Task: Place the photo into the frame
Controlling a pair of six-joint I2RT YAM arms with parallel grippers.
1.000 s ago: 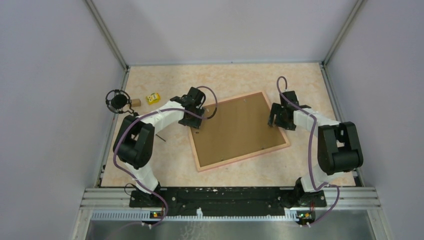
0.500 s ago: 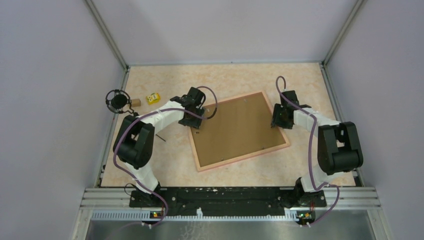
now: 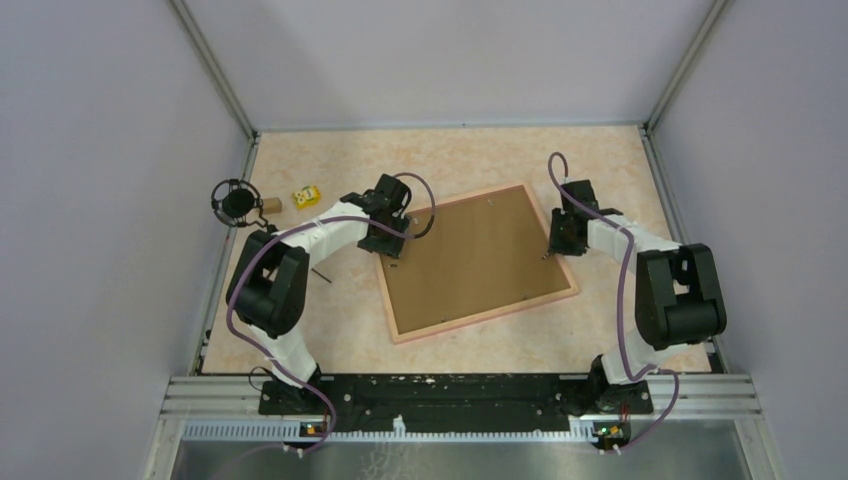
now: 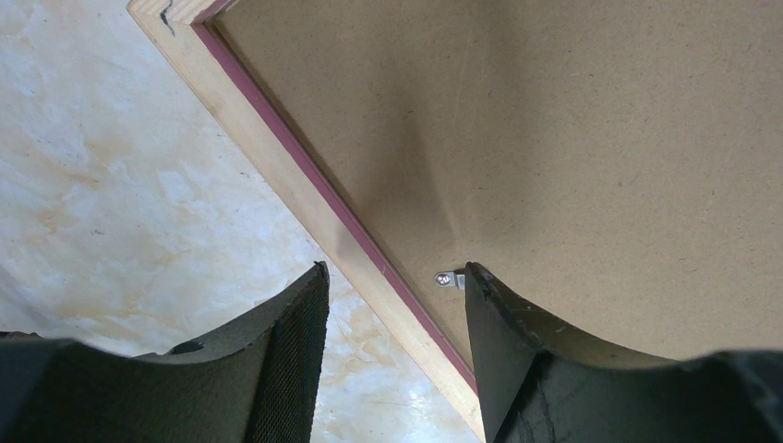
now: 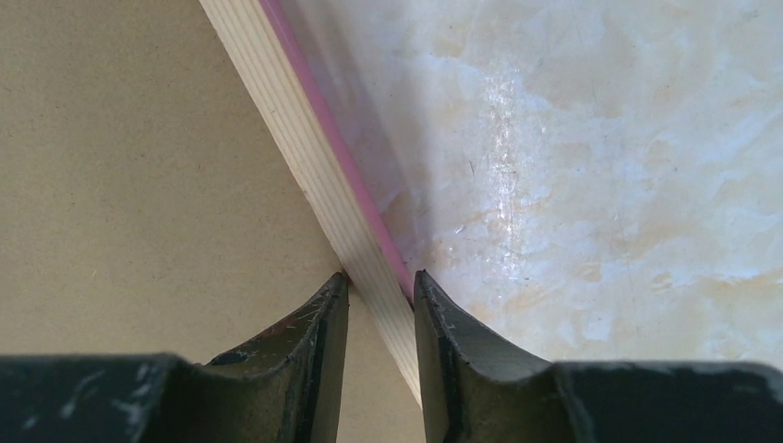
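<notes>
right gripper (image 5: 380, 277) is sitting with its fingers drawn close together on the frame (image 5: 309, 166), one tip against the inner wooden edge of the rail and the other against the pink outer edge, so it is looking pinched on that rail. left gripper (image 4: 395, 272) is hanging with its fingers well apart, astride the opposite rail and holding nothing: one finger is over the table (image 3: 450, 160), the other over the backing board (image 3: 475, 255), just beside a small metal tab (image 4: 449, 278).

the frame is lying face down near the middle of the table, between the two arms. its long axis is running left to right and slanting away toward the right, so each gripper is meeting a short end rail: the left near the far left corner, the right about midway along its rail. neither arm is nearer; each is already at its own end. any lift is turning on the rail running straight through each pair of fingers.

counting: one frame, one backing board filling it, one tab clear in the left wrist view, with other specks on the board too small to count from above. the photo is not showing anywhere; it is possibly lying under the board, but that is hidden. off to the far left, one yellow block (image 3: 306, 196), one brown block (image 3: 271, 205) and one black round object (image 3: 235, 202) are sitting well apart from the frame.
</notes>
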